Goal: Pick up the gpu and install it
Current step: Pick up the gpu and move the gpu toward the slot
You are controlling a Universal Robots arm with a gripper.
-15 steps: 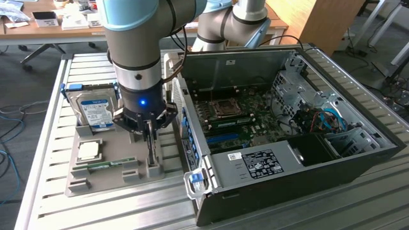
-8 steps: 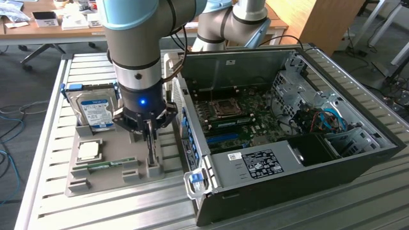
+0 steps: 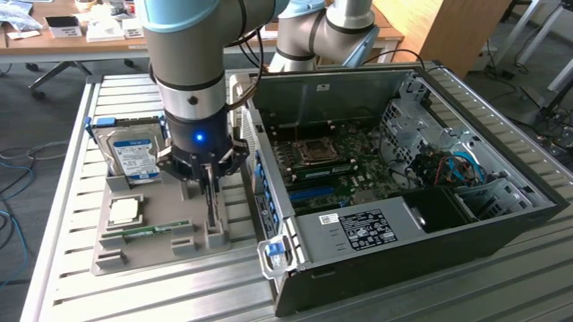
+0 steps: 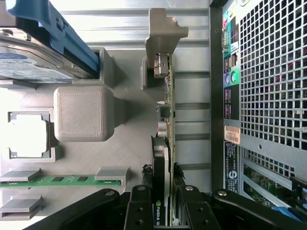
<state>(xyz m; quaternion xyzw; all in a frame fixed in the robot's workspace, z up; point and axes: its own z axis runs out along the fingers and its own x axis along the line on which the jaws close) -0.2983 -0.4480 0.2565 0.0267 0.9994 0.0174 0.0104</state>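
The gpu [image 3: 211,204] stands on its edge in a slot of the grey holder tray [image 3: 147,258], at the tray's side nearest the computer case. In the wrist view the gpu [image 4: 169,103] runs as a thin green board edge with a black cooler block and a silver bracket end resting in a grey post. My gripper [image 3: 208,180] comes straight down over it. Its black fingers [image 4: 140,208] sit against both faces of the card, so the gripper [image 4: 163,213] is shut on the gpu. The card's lower edge still rests in the holder.
On the same tray stand a hard drive [image 3: 134,157] in a blue frame, a CPU [image 3: 123,211] and a memory stick [image 3: 152,231]. The open computer case [image 3: 501,221] with its motherboard [image 3: 336,168] lies just to the exterior view's right of the tray.
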